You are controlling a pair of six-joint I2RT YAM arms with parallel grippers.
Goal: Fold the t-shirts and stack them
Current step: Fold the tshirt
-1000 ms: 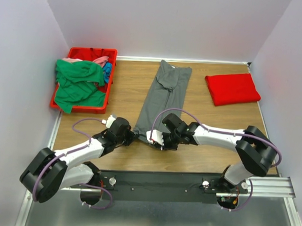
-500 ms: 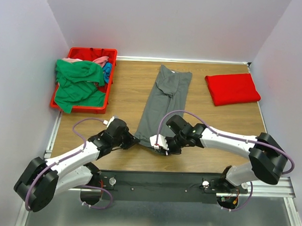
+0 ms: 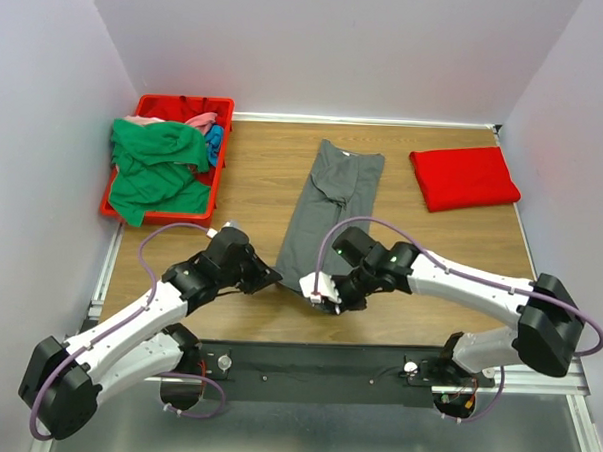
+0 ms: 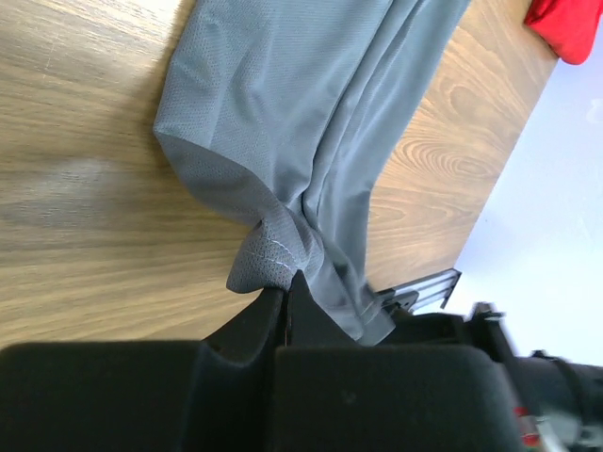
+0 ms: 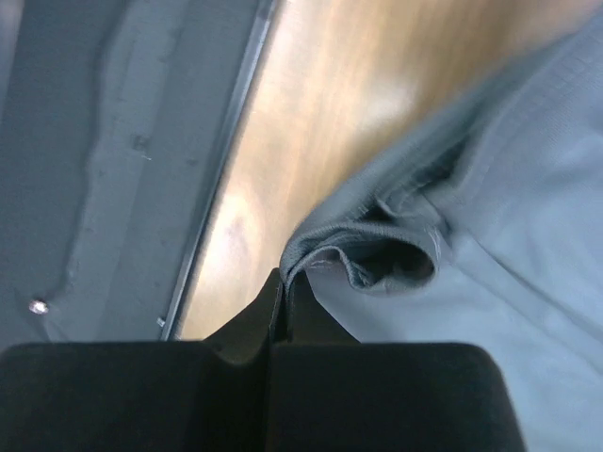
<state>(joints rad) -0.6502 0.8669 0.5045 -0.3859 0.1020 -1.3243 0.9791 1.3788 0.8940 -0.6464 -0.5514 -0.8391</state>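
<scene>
The dark grey t-shirt (image 3: 328,202) lies as a long folded strip down the middle of the table. My left gripper (image 3: 272,276) is shut on its near left corner (image 4: 268,259). My right gripper (image 3: 324,292) is shut on its near right corner (image 5: 325,256). Both corners are lifted a little off the wood. A bright red t-shirt (image 3: 464,177) lies folded at the back right. Green (image 3: 159,170), pink (image 3: 201,122) and blue (image 3: 215,142) t-shirts are heaped at the back left.
The heaped shirts sit in a red plastic bin (image 3: 177,105) against the left wall. White walls close the table on three sides. A black rail (image 3: 376,364) runs along the near edge by the arm bases.
Both grippers have drawn the grey shirt's near edge toward the arm bases and a little up. The strip has slid a little toward the arm bases.
</scene>
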